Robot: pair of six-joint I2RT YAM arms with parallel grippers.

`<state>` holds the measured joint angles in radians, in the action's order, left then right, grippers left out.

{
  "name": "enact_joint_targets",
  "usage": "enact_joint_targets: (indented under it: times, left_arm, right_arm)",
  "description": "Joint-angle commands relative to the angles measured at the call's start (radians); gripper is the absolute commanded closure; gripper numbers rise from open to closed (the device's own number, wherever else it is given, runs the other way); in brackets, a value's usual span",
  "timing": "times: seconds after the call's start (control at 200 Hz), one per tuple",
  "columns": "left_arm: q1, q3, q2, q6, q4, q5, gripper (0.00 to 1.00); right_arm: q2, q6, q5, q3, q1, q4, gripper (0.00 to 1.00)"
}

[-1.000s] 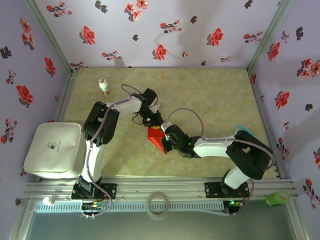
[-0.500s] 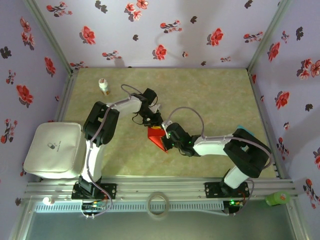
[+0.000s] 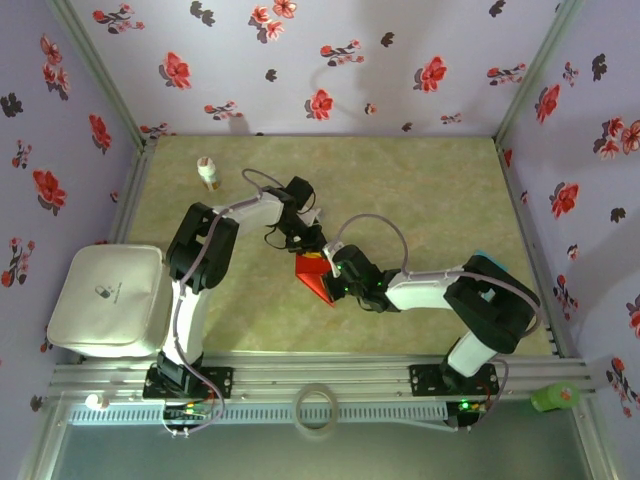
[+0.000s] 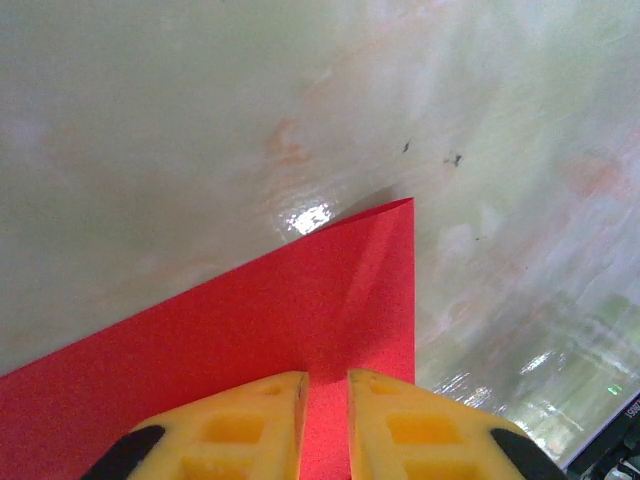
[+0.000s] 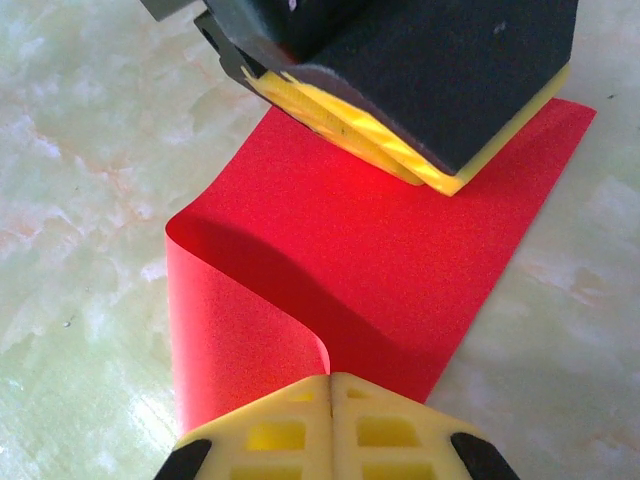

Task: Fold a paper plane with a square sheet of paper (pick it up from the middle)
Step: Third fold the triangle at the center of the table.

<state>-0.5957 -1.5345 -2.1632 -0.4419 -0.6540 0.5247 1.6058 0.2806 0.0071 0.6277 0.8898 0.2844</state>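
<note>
The square sheet of paper [image 3: 313, 281] is bright red and lies mid-table, partly folded over itself. My left gripper [image 3: 311, 251] presses down on its far part. In the left wrist view its yellow fingertips [image 4: 327, 385] stand nearly together over the flat red sheet [image 4: 250, 310], with nothing between them. My right gripper [image 3: 336, 284] is shut on the sheet's near edge [image 5: 330, 378]. That edge curls up and over in a soft loop [image 5: 230, 300]. The left gripper's fingers [image 5: 360, 135] rest on the red surface [image 5: 420, 260] beyond the loop.
A small white bottle with an orange band [image 3: 208, 173] stands at the back left. A white case [image 3: 108, 298] sits off the table's left edge. A teal card [image 3: 479, 257] peeks out beside the right arm. A tape ring [image 3: 317, 410] lies on the front rail.
The right arm's elbow has crept slightly left. The paper and the left gripper stay where they were.
</note>
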Motion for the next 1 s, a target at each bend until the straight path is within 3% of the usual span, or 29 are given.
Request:
enact_joint_targets:
  times: [0.0, 0.785, 0.995]
  left_arm:
    - [0.002, 0.010, -0.020, -0.003, 0.002, -0.019, 0.80]
    - [0.011, -0.008, -0.023, -0.015, 0.023, -0.010, 0.81]
    - [0.034, 0.028, 0.079, -0.085, 0.108, -0.021, 0.77]
  right_arm:
    - [0.014, 0.006, -0.009, 0.016, -0.007, -0.012, 1.00]
    - [0.045, 0.043, -0.032, 0.037, -0.008, -0.033, 1.00]
    - [0.044, 0.073, -0.036, 0.018, -0.008, 0.010, 1.00]
